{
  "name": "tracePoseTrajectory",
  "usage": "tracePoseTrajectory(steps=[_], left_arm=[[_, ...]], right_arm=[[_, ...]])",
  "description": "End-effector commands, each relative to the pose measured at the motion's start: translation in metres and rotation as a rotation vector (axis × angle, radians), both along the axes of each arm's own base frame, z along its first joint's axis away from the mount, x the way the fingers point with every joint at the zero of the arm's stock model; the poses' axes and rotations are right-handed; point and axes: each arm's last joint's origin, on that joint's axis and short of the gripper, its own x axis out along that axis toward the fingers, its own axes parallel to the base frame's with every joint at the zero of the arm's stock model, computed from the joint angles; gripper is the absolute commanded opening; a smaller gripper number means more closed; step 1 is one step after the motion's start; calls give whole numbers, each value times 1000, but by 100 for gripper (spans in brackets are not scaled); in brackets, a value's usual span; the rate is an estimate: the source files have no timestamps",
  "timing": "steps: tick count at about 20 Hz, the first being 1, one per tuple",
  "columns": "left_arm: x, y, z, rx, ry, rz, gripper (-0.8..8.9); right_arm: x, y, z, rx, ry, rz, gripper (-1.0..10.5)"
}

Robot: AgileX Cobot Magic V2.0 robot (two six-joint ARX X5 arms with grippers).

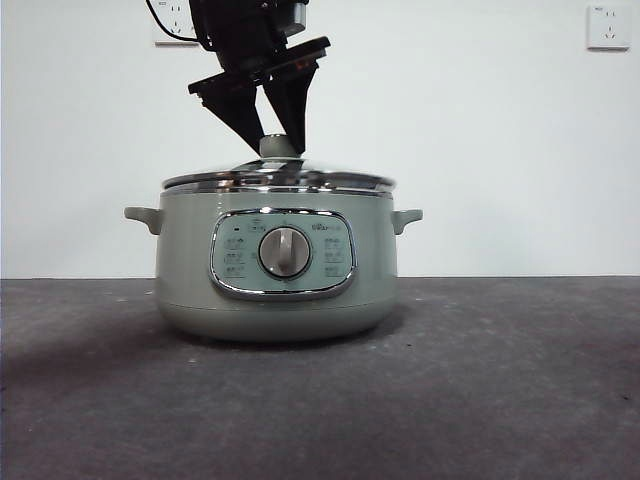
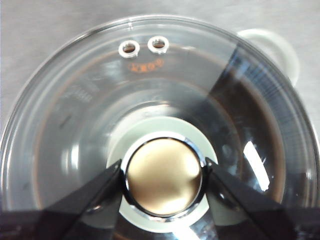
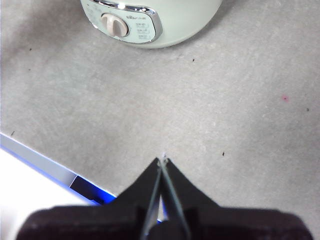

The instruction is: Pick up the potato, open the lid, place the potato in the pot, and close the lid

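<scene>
The sage-green pot (image 1: pixel 190 260) stands mid-table with its dial facing the front camera. The glass lid (image 1: pixel 280 178) sits flat on its rim. From above, my left gripper (image 1: pixel 280 140) comes down on the lid's green knob (image 1: pixel 278 146). In the left wrist view the two jaws of that gripper (image 2: pixel 163 172) press against either side of the knob (image 2: pixel 163 182), with the lid (image 2: pixel 90 100) spread below. My right gripper (image 3: pixel 163 161) is shut and empty over the bare table in front of the pot (image 3: pixel 175 20). No potato is in view.
The grey table (image 1: pixel 500 380) runs out on both sides of the pot. Its front edge, with a blue strip (image 3: pixel 45 160), lies close to the right gripper. Two pot handles stick out past the lid. Wall sockets (image 1: pixel 608 27) are behind.
</scene>
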Motion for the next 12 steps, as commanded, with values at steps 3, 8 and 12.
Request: tracePoseTrajectory(steps=[3,8,12], left_arm=[[6,2,-13,44,34,8,-9],[9,-1,-13,-13,29,-19,-8],[13,-3,-22,-2,44,-19,-8]], right_arm=[[0,1,-2,1,2,-3,-8],[0,1,-2,0,2,-2,-8],[0,0,-3,-9,8,0,-7]])
